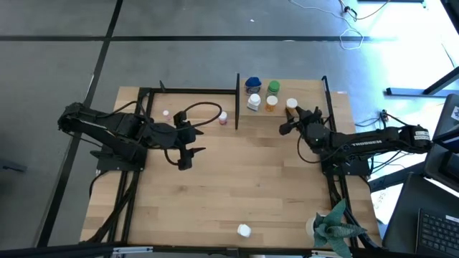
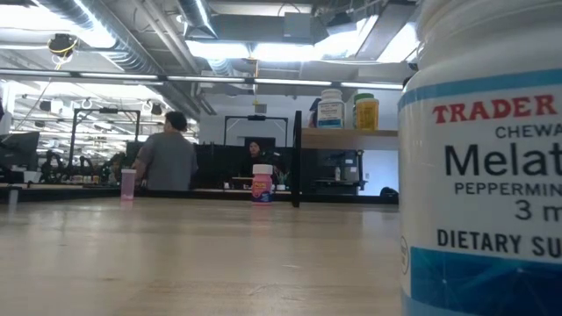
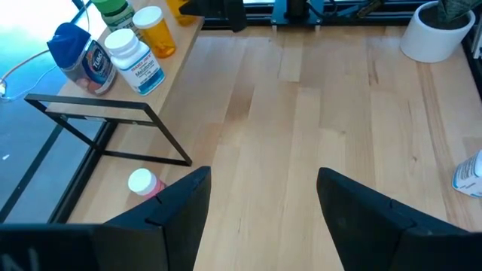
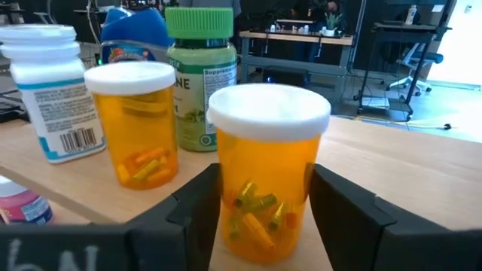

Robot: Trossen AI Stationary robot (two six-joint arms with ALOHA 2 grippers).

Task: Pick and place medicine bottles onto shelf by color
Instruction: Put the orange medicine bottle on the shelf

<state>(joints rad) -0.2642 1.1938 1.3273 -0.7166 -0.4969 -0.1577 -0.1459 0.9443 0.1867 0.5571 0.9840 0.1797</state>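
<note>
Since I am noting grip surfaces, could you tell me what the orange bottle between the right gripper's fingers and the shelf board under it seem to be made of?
The orange bottle looks like smooth, see-through amber plastic, since capsules show through its wall; its white cap appears to be matte opaque plastic. The shelf board seems to be light, unglossy wood, with visible grain. The right gripper stands open around the bottle.

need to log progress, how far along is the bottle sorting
Done: four bottles stand on the light wood shelf. In hand: the right gripper brackets a white-capped orange bottle there, jaws apart. Left: two pink bottles and a white bottle on the table; left gripper open, empty.
</note>
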